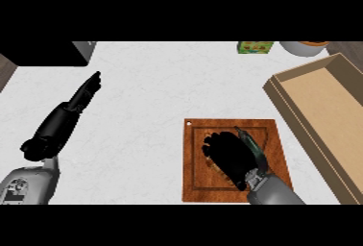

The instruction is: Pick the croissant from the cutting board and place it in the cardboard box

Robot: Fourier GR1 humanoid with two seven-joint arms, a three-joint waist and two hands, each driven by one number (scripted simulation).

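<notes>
The wooden cutting board (199, 185) lies on the white counter, right of centre. My right hand (230, 153) is down over the middle of the board with its fingers curled. It covers the croissant (211, 162) almost entirely; only a thin brown sliver shows at the hand's left edge. The long, open cardboard box (333, 115) stands just right of the board and runs from the far right toward the near edge. At the far left of the counter, away from the board, my left hand (83, 96) rests with straight fingers pointing away from me.
A black appliance (42, 53) fills the far left corner. A small green box (255, 47) and a round pot (305, 47) stand along the far edge, beyond the cardboard box. White counter lies between my two hands.
</notes>
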